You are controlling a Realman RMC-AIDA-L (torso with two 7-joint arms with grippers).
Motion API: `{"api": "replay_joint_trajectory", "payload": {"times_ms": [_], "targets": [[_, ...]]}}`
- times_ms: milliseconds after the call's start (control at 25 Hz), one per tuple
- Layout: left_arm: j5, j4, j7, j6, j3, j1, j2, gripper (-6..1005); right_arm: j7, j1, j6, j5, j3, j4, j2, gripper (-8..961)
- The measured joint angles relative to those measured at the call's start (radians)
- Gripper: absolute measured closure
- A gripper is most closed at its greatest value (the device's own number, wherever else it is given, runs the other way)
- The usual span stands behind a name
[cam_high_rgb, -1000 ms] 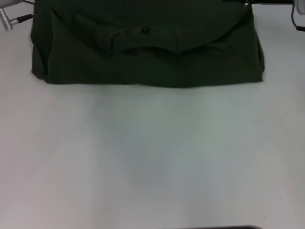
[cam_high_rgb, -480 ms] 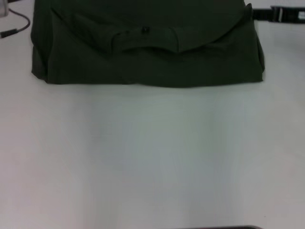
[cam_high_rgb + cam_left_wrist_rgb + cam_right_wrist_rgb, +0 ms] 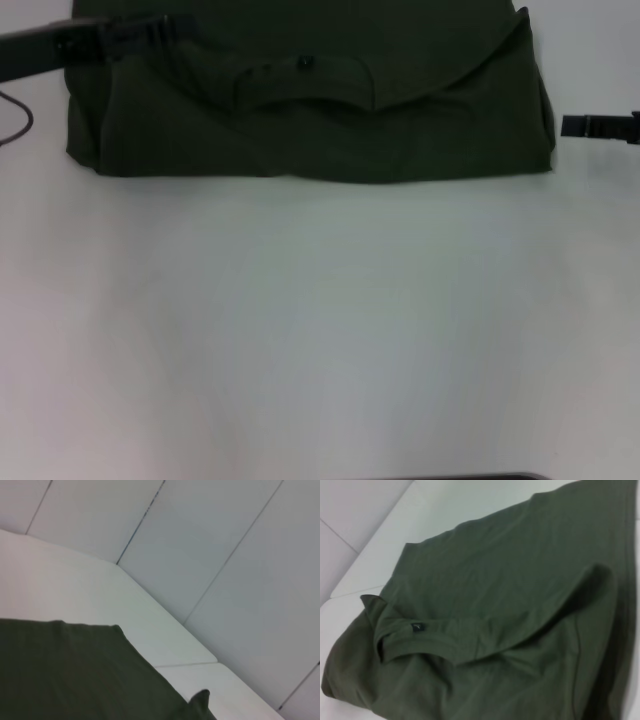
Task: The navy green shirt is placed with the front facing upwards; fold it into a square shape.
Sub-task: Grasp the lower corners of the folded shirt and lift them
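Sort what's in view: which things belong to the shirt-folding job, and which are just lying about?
Job:
- shirt, partly folded, collar showing
- left end effector, over the shirt's far left corner
- right end effector, just off the shirt's right edge

Lying about:
- nothing; the cable left of the shirt is the left arm's own

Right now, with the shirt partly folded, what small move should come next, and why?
Probably lower the left hand onto the shirt's far left corner to grip it. That hand is already over that corner, the right hand sits off the right edge, and the shirt is a wide rectangle, not square.
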Motion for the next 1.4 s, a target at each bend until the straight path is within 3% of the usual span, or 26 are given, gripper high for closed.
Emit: {"api": "replay_joint_trajectory", "payload": {"times_ms": [360, 760, 1400], "targets": [[0.0, -0.036, 0.056, 0.003, 0.0, 0.033, -0.007, 122, -0.034, 0.004, 0.063, -0.002, 0.007, 0.092, 0.004, 290], [0.0, -0.044, 0.068, -0.004, -0.003, 0.036, -0.008, 121, -0.06, 0.055, 0.156, -0.003, 0.005, 0.145, 0.032, 294], [0.0, -0.056, 0.073, -0.03, -0.002, 0.04, -0.011, 121, -0.082, 0.055, 0.209, -0.005, 0.006, 0.201, 0.032, 293]]}}
